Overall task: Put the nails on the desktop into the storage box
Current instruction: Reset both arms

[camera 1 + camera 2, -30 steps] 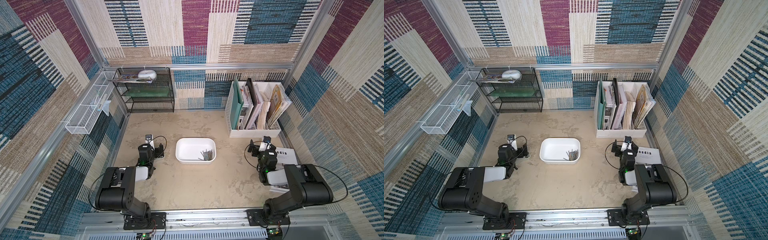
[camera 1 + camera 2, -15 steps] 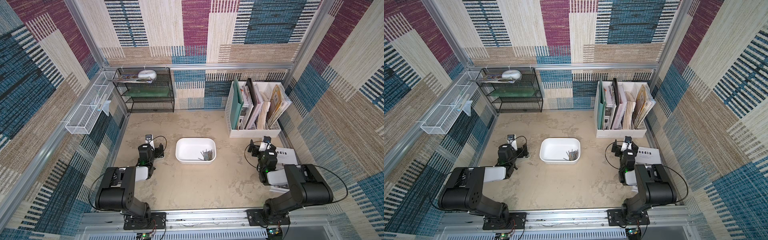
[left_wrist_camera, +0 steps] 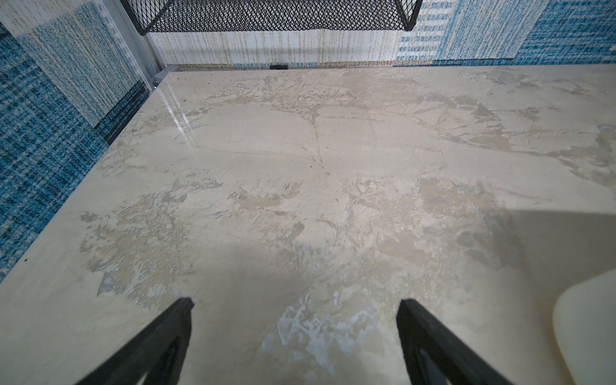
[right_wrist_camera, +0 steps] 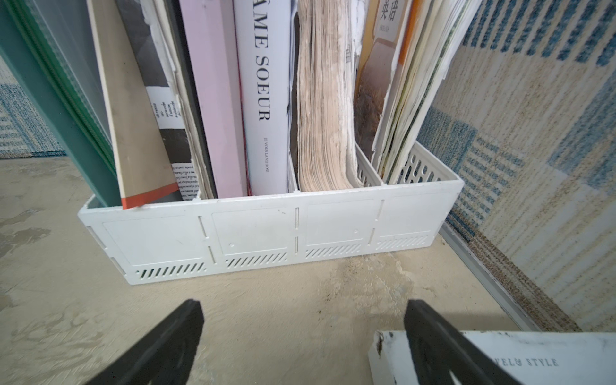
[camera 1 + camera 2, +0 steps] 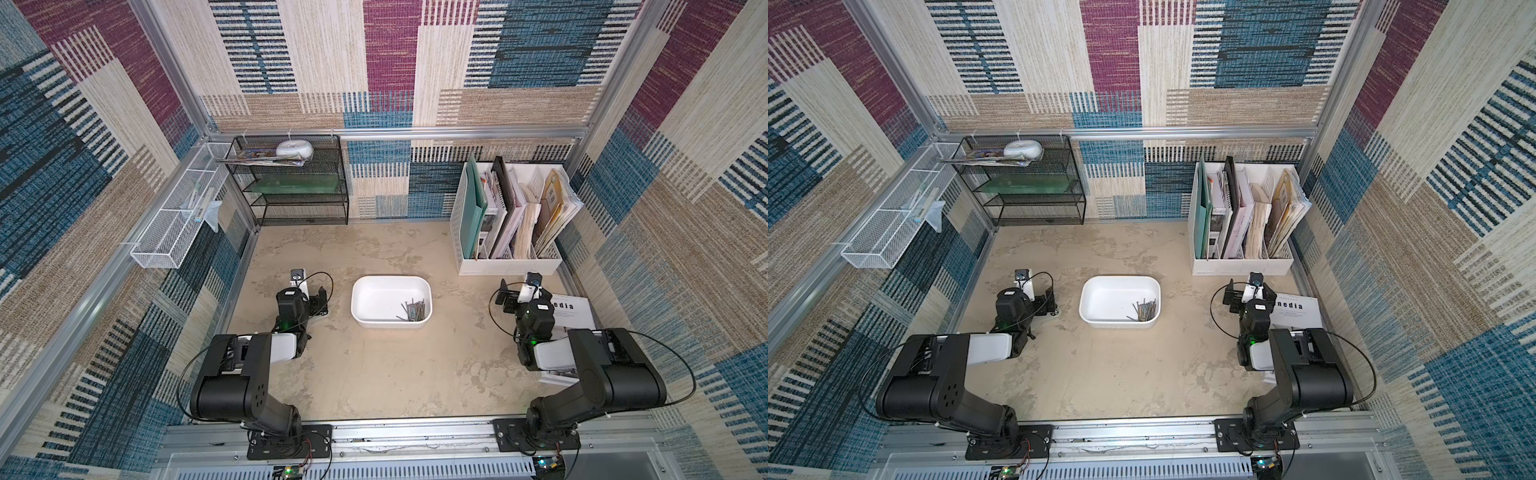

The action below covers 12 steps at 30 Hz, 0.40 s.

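Observation:
The white storage box (image 5: 368, 291) stands mid-desktop (image 5: 374, 374); its rim also shows in the other top view (image 5: 1096, 291). The nails (image 5: 414, 311) lie heaped in its near right corner, seen in both top views (image 5: 1145, 311). No nail shows on the bare desktop. My left gripper (image 3: 295, 302) hovers low and open over bare desktop, left of the box, whose corner (image 3: 586, 336) shows in the left wrist view. My right gripper (image 4: 304, 305) is open and empty, low in front of the file holder; one of its fingers (image 4: 433, 340) is over a magazine's corner.
A white slotted file holder (image 5: 509, 266) with folders and books stands at the back right (image 4: 266, 233). A magazine (image 5: 575, 311) lies under the right arm. A black mesh shelf (image 5: 299, 195) stands at the back left. A white wire basket (image 5: 166, 237) hangs on the left wall.

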Tool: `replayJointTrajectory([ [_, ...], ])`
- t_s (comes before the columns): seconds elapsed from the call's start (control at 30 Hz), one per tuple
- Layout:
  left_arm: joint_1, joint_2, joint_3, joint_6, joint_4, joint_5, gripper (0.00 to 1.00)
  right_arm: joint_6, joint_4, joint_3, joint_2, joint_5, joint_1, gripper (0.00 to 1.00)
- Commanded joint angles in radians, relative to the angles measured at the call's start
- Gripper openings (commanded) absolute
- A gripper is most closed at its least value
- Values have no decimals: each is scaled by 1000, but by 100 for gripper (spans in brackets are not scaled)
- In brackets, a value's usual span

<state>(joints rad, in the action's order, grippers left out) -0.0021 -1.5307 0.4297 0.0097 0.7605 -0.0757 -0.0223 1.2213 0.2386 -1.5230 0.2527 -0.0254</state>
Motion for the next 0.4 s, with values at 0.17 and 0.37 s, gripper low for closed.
replayJointTrajectory([
  [0.17,2,2,1,-1,16,14,99,-8,9,5,0,-6,2,99],
  [0.37,1,2,1,-2,16,13,99,-8,8,5,3,-11,5,99],
])
